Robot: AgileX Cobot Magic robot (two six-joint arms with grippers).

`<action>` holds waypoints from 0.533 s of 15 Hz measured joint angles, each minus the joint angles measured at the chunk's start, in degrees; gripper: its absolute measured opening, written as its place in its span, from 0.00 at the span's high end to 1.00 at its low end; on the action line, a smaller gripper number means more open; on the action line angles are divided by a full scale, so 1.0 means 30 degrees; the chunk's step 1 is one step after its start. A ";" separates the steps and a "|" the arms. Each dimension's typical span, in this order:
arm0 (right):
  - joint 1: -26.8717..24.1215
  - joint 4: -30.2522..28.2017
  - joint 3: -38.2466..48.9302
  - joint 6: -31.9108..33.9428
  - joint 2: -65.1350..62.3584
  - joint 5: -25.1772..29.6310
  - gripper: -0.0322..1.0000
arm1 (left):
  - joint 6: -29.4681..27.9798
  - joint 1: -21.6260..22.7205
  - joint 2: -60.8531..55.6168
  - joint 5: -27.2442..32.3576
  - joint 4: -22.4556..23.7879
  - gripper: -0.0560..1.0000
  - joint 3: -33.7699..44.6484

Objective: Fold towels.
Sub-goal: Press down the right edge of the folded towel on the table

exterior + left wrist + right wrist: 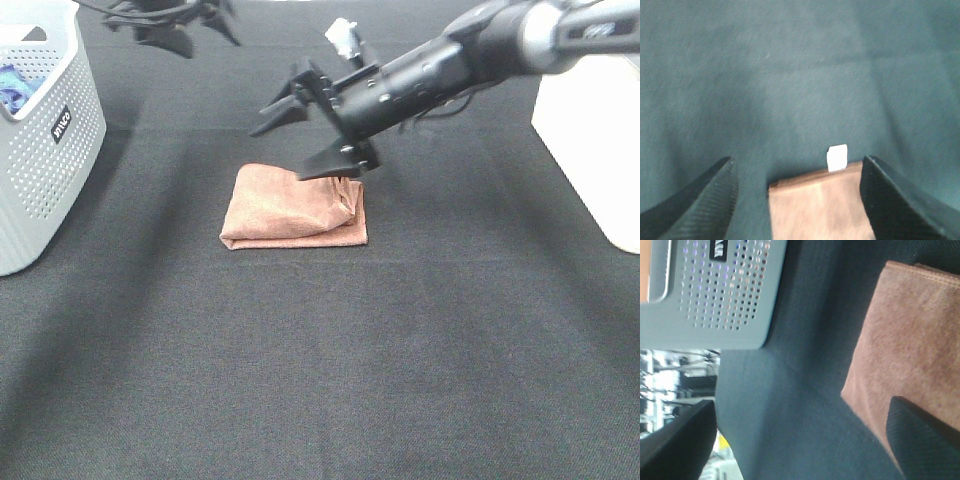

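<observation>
Hovering just above the far edge of the folded towel [295,208], the right gripper [283,150] holds its jaws wide apart and empty. The towel lies mid-table [300,380], its long axis running left to right. The left gripper [797,160], also spread, hangs well behind, so the right arm looks nearer.

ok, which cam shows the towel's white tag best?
Left wrist: the white tag sticks out from the towel edge, in clear view between the fingers of the open left end effector. Exterior high shows most of the folded towel but no tag; right wrist shows only a hemmed corner, no tag.
</observation>
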 joint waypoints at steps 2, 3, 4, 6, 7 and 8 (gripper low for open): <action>-0.0115 0.0210 0.0000 -0.0095 0.1070 0.0000 0.13 | 0.0000 0.0000 0.0000 0.0267 0.0000 0.32 0.0000; -0.0115 0.0115 0.0000 -0.0095 0.1604 0.0306 0.14 | 0.0000 -0.0019 0.0000 0.0267 -0.0019 0.32 0.0000; -0.0210 -0.0038 0.0000 -0.0095 0.1948 0.0802 0.14 | 0.0000 -0.0019 0.0000 0.0306 -0.0019 0.32 0.0000; -0.0821 -0.0554 0.0000 -0.0057 0.2082 0.1853 0.15 | 0.0000 -0.0019 0.0000 0.0344 -0.0019 0.32 0.0000; -0.1203 -0.0764 0.0000 -0.0057 0.2063 0.2311 0.15 | 0.0000 -0.0019 0.0000 0.0382 -0.0019 0.32 0.0000; -0.1585 -0.0936 0.0000 -0.0038 0.2024 0.2655 0.15 | 0.0000 -0.0019 0.0000 0.0382 -0.0019 0.32 0.0000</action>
